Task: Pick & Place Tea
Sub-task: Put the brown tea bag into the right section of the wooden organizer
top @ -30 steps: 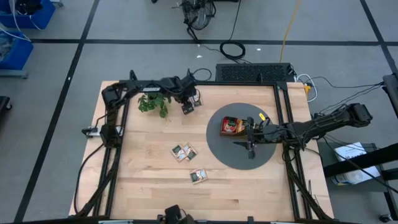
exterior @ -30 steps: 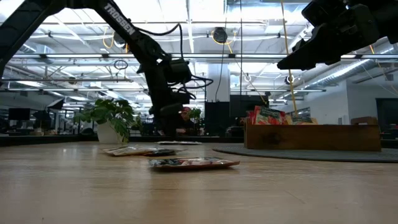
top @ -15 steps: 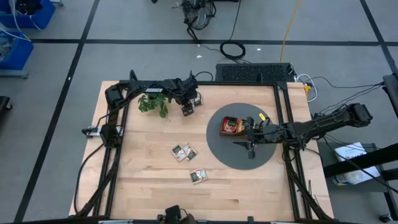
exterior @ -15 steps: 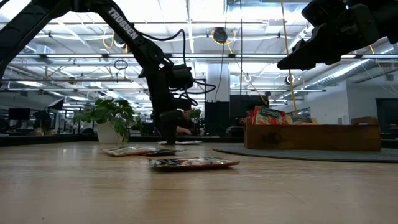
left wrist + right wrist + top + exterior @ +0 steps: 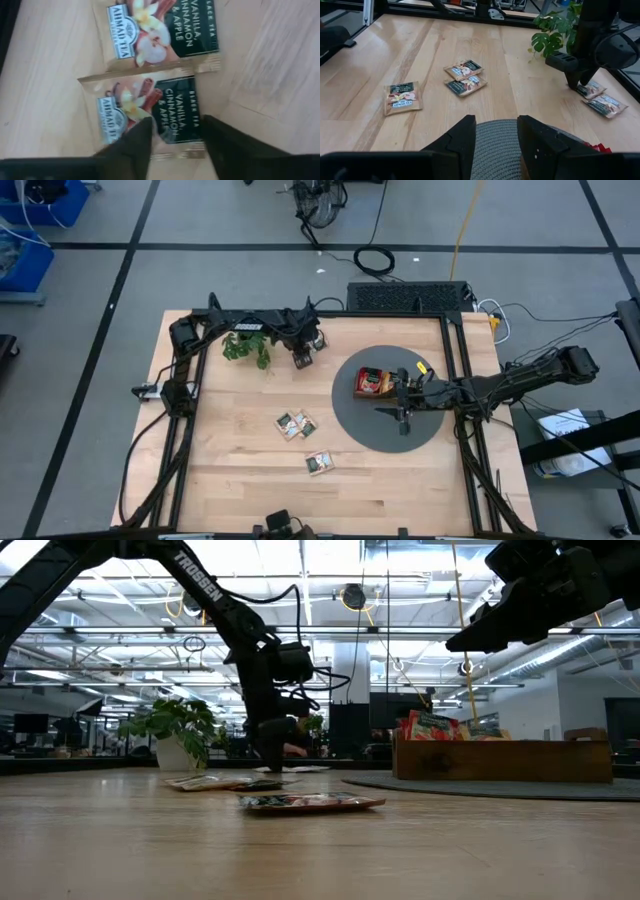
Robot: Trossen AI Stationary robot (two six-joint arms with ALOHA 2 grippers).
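From overhead I see the left gripper (image 5: 303, 360) down at the table's far edge, just beside the small plant (image 5: 246, 346), with its tip over a sachet I can barely make out there. The right gripper (image 5: 404, 416) sits over the round grey mat (image 5: 350, 423), next to the wooden tray (image 5: 374, 383) that already carries red-printed tea. Two overlapping sachets (image 5: 295, 424) lie mid-table, and a single sachet (image 5: 320, 463) lies nearer the front edge, all well apart from both arms. At table height, the left arm reaches down beside the plant (image 5: 175, 723) and its gripper (image 5: 272, 752) meets the wood at the far sachets; the single sachet (image 5: 312, 802) lies flat in front, the overlapping pair (image 5: 222, 781) behind it, and the tray (image 5: 500, 760) stands on the mat with packets poking up from one end. Through the left wrist I have two vanilla, cinnamon and apple sachets: the nearer sachet (image 5: 147, 116) lies between my fingers (image 5: 131, 145), which stand apart on either side of its edge, not pinching it that I can see; the farther sachet (image 5: 160, 30) just touches it. Through the right wrist, my fingers (image 5: 461, 136) hang apart and empty above the mat (image 5: 496, 145), and beyond I see the lone sachet (image 5: 402, 97), the pair (image 5: 465, 77), and the left gripper (image 5: 576, 80) planted on the two sachets (image 5: 599, 98) by the plant (image 5: 552, 30).
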